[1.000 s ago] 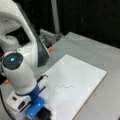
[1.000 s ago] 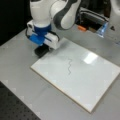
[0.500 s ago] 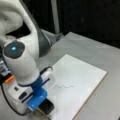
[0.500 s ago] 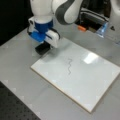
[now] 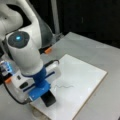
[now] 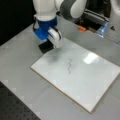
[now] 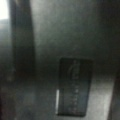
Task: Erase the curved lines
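jaws state: closed on the black block | curve lines (image 6: 69,66) intact, near black block (image 6: 45,46) in jaws

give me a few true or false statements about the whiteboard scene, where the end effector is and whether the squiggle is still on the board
1. The curve lines are on the white board. True.
2. The end effector sits over the middle of the squiggle. False: it is at the board's edge, apart from the squiggle.
3. A black block is under the end effector. True.
4. The board is completely wiped clean. False: the dark wavy line shows in both front views.
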Available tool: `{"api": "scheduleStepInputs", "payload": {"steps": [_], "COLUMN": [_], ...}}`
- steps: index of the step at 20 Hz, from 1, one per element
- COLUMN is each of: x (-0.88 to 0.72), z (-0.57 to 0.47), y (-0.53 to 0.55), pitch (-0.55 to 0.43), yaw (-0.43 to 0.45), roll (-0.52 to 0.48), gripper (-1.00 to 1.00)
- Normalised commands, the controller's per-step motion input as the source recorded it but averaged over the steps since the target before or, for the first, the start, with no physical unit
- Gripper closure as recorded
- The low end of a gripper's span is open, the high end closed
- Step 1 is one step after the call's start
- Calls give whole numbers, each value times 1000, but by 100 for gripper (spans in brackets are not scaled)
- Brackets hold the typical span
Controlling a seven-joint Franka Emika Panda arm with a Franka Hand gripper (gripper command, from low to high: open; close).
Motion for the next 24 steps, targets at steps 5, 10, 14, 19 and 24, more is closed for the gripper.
{"api": "scheduleStepInputs", "payload": {"steps": [5, 10, 14, 19, 24], "x": [-279, -382, -427, -381, -324], "z": [-32, -141, -198, -256, -315], "y": [277, 249, 239, 235, 262], "pitch": [77, -97, -185, -351, -409], "yaw": [-196, -177, -178, -202, -195], "roll": [-13, -18, 9, 130, 91], "gripper": [100, 100, 100, 100, 100]}}
